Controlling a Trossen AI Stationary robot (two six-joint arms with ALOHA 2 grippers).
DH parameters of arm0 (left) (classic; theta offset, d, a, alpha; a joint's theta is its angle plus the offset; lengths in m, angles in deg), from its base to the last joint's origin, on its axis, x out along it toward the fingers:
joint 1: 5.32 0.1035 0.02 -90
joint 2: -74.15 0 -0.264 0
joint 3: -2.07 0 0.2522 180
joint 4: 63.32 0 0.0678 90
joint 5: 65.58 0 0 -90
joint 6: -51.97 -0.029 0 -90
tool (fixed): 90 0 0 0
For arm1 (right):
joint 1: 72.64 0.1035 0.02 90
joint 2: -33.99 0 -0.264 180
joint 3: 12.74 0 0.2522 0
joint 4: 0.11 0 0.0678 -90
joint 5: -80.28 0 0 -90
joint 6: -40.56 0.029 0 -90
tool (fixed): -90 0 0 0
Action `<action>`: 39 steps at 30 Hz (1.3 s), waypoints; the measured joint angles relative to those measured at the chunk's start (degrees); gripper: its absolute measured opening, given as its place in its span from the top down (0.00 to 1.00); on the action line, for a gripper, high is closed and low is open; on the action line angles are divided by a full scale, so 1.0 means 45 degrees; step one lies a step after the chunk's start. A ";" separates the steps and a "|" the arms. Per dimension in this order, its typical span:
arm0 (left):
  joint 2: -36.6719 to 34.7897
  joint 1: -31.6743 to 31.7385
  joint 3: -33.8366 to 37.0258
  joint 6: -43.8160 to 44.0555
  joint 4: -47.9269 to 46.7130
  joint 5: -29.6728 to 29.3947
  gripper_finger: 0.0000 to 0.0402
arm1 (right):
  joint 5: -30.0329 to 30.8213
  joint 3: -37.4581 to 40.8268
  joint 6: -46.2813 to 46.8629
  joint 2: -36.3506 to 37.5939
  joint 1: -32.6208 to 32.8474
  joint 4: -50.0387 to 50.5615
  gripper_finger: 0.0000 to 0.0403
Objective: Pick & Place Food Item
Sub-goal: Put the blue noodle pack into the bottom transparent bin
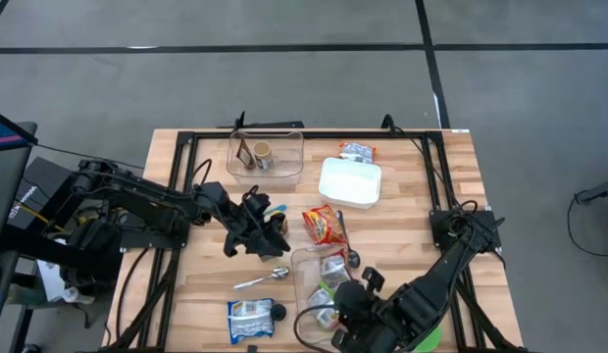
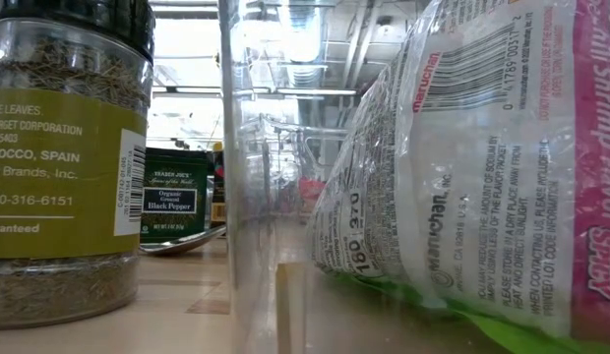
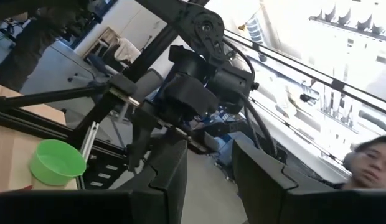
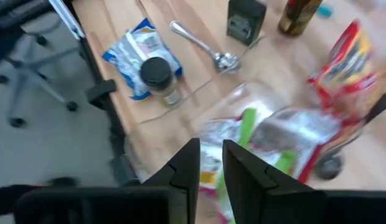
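Several food packets [image 1: 329, 279] are already seen inside the clear container [image 1: 306, 257] by the desk's near edge. The right gripper [image 4: 208, 163], fingers nearly closed and empty, is held above it. The left gripper [image 3: 208, 168], partly open and empty, is raised mid-desk.

Bright ceiling glare, blurred wrist view

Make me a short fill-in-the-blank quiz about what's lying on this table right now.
1. The white box sits ____.
2. The metal spoon lies on the bare ____.
3. The small cup by the table's edge is coloured ____.
4. The spice jar has a ____ cap.

Missing words: open; wood; green; black
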 joint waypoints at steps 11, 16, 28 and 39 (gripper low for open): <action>0.0000 -0.0047 0.0000 0.2948 0.0386 -0.1010 0.70 | 0.1913 0.0000 -0.3595 0.0034 0.0112 0.0716 0.84; -0.0006 -0.0738 0.0005 0.3932 -0.0577 -0.1749 0.73 | 0.2245 0.0005 -0.3582 0.0354 0.0097 0.1717 0.84; -0.0039 -0.3828 0.0005 0.7058 -0.5741 -0.2975 0.91 | 0.3139 -0.0005 -0.3642 0.1614 -0.0105 0.2210 0.84; -0.0950 -0.7048 0.0005 1.0976 -0.9212 -0.4501 1.00 | 0.3493 0.0000 -0.3333 0.1642 -0.0691 0.2340 0.84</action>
